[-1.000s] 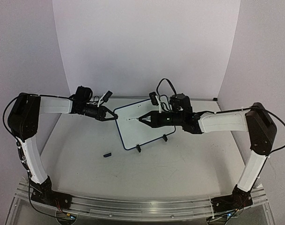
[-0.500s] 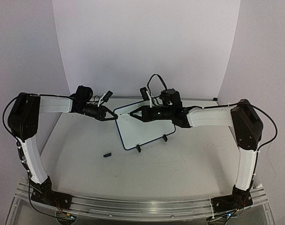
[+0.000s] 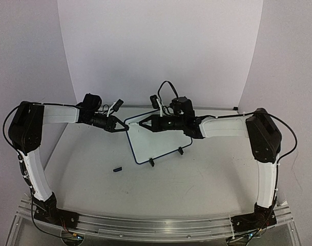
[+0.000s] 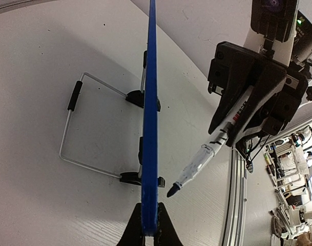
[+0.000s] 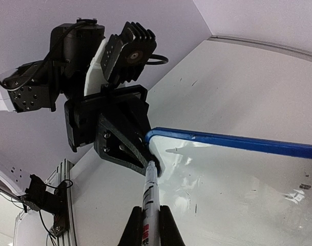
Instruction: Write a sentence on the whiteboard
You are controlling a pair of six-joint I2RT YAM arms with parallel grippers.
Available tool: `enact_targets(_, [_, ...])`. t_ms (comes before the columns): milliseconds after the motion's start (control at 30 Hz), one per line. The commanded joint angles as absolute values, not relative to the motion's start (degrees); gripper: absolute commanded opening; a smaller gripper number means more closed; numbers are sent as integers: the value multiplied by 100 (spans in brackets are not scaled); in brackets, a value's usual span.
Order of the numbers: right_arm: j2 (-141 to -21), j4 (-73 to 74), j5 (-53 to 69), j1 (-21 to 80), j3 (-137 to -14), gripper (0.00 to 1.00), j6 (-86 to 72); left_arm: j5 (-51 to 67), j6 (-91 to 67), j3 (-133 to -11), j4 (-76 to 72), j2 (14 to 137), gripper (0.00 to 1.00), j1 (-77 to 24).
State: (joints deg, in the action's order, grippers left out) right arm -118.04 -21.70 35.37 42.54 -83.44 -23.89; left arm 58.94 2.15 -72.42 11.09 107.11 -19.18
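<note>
Zero letters of the sentence show on the whiteboard [image 3: 157,139]. Its face reads blank in the overhead view and in the right wrist view, apart from a few faint specks. The board stands tilted on its clip feet near the middle of the bench [image 3: 207,179].

My left claw [image 3: 125,127] is pressed together on the board's blue rim at its upper left corner, bracing it. My right claw [image 3: 144,124] is pinching the marker [image 4: 217,148], which is uncapped, with its dark tip aimed at that same corner, close to the left claw. Seen edge-on from the left wrist, a narrow gap shows between tip and face, so I judge that no stroke has begun.

A small black piece [image 3: 117,168] lies on the bench in front of the board. It is likely the cap, but too small to confirm.

Assessment: preparation is done, with the board steadied and the pen gripped and placed at the starting corner. Outstanding: the whole of the writing.
</note>
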Motion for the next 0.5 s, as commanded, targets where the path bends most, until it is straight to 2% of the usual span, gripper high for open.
enact_targets(0, [-11932,-2269,3330,4294,-8626,0,-2417,5686,503,-7396,1495,10582,0,-1934])
enact_targets(467, [-11916,-2065,3024,4290,-8455,0,-2285,5688,519,-7392,1498,10573,0,-1934])
